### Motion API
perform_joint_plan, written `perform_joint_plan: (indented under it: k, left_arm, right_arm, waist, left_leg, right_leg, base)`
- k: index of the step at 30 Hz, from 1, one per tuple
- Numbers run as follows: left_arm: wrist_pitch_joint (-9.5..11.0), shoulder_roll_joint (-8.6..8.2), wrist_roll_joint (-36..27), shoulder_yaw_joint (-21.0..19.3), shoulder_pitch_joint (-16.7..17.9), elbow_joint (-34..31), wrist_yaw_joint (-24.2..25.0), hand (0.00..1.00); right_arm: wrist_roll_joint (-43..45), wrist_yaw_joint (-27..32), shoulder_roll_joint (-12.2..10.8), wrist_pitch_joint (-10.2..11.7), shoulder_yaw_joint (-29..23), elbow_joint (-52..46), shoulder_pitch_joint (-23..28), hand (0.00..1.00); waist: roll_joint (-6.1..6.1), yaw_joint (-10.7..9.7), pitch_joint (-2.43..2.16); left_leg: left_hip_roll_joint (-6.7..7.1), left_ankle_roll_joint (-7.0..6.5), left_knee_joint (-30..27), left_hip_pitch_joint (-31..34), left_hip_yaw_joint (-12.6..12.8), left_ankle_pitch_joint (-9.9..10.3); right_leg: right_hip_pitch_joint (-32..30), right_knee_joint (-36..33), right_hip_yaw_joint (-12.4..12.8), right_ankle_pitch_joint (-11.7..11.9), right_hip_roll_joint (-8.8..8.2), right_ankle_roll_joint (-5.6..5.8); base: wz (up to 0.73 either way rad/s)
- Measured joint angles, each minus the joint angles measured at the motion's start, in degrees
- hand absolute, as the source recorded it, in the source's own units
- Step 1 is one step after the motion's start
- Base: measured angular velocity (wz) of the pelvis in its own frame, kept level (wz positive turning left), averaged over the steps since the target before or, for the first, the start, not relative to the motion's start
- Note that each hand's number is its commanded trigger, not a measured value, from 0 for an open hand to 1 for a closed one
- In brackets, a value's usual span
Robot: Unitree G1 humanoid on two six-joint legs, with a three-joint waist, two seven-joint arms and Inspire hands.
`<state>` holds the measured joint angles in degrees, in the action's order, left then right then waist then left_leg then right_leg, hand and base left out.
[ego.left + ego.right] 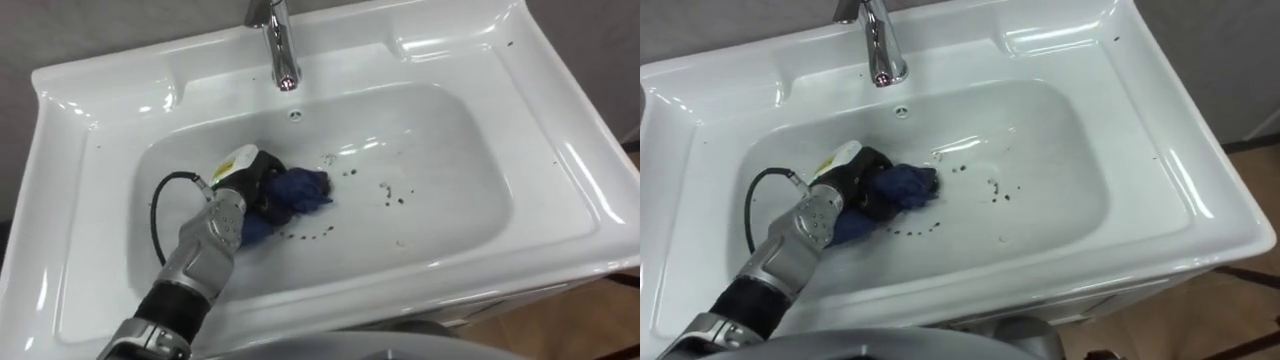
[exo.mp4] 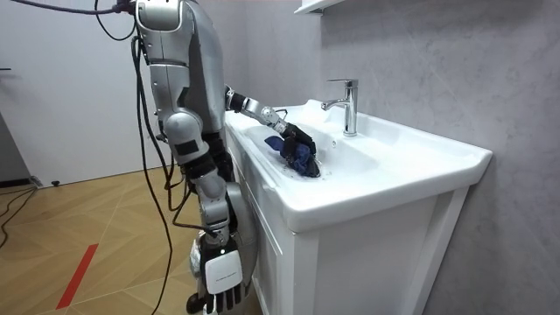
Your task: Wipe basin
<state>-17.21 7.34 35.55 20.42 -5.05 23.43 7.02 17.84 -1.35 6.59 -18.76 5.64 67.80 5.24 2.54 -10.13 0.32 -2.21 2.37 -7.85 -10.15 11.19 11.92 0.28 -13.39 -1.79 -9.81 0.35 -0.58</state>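
Left robot hand (image 1: pixel 240 197) clenched round a crumpled blue cloth (image 1: pixel 305 190) in the glossy white basin (image 1: pixel 450 190). Room view: right robot hand (image 2: pixel 220 271) dangles relaxed.

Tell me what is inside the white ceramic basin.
The left hand grips a crumpled dark blue cloth on the floor of the white ceramic basin; small dark specks lie beside it. The surface beneath the cloth is covered.

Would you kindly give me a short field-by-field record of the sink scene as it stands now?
left hand: shut on a blue cloth, down in the basin
right hand: hanging open beside the robot's leg
dirt: dark specks on the basin floor, right of the cloth
faucet: behind the basin, at the back rim
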Motion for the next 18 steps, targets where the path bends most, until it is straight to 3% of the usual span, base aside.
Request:
perform_joint_plan:
  k: [3, 8, 18]
  left_arm:
    - [-1.1, -0.59, 0.0, 0.7, -1.1, 0.0, 1.3, 1.00]
    - [-1.8, 0.02, -1.4, 1.4, -1.8, -0.3, 2.2, 1.00]
    - [-1.8, -0.72, -2.3, 1.8, -1.6, 0.2, -1.3, 1.00]
  right_arm:
    - [0.0, 0.0, -0.1, 0.0, 0.7, 0.1, 0.3, 0.00]
    - [-0.6, -0.1, 0.0, -0.1, 3.0, 0.9, 1.5, 0.00]
    - [-2.0, -0.1, 0.0, -0.1, 3.4, 1.3, 1.6, 0.00]
  waist:
    - [0.01, -1.1, 0.00]
    - [0.02, -2.0, 0.01]
    - [0.24, -2.5, 0.45]
  left_leg:
    - [-0.04, 0.00, 0.0, 0.1, 0.1, 0.0]
    - [-0.06, 0.00, 0.0, 0.2, 1.5, 0.0]
    - [-0.06, 0.00, 0.1, 0.0, 3.1, 0.0]
  right_leg:
    - [0.2, 0.7, 0.2, 0.2, 0.14, -0.02]
    - [0.2, 0.8, 0.0, 0.3, -0.02, 0.01]
    - [-0.1, 0.7, 1.2, 0.4, 0.04, 0.16]
  base:
    - [-0.04]
    - [-0.01]
    - [-0.03]
